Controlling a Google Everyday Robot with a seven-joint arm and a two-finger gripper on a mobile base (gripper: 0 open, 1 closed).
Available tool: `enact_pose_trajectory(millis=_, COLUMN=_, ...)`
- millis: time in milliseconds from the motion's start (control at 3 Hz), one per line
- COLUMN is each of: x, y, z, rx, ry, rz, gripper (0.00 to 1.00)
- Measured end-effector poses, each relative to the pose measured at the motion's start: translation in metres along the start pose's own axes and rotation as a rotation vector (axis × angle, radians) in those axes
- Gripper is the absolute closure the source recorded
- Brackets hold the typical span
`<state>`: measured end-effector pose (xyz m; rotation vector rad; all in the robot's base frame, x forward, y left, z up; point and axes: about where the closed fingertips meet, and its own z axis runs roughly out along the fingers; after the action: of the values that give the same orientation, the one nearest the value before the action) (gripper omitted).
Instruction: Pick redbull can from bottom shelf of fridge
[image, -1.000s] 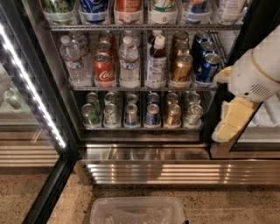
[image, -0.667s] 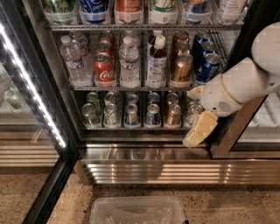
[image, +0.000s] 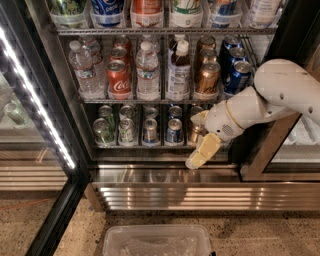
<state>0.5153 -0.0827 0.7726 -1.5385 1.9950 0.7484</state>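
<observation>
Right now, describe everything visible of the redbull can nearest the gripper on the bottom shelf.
The redbull can is slim, blue and silver with a silver top, and looks like metal. It stands upright at the front of the bottom shelf, with a gold can to its right. The gripper hangs lower and to its right, not touching it.

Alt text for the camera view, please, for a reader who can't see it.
The robot's gripper hangs at the right front of the open fridge's bottom shelf, just right of a blue-and-silver redbull can in a row of slim cans. Water bottles and a cola can stand on the rack above; a clear plastic bin sits on the floor.
</observation>
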Motion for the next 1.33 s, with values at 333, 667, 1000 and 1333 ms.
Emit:
enact_pose_trajectory(millis=333, x=0.0, y=0.0, z=0.0, rx=0.0, ry=0.0, rz=0.0, gripper=0.0)
enact_pose_trajectory(millis=667, x=0.008, y=-0.005, z=0.019, rx=0.015, ry=-0.074, rz=0.042, gripper=0.0)
enact_pose_trajectory(millis=1000, x=0.012, y=-0.018, z=0.056, rx=0.047, ry=-0.169, rz=0.103, gripper=0.0)
enact_pose_trajectory(millis=1333, x=0.017, y=-0.031, z=0.082, rx=0.125, ry=-0.212, rz=0.181, gripper=0.0)
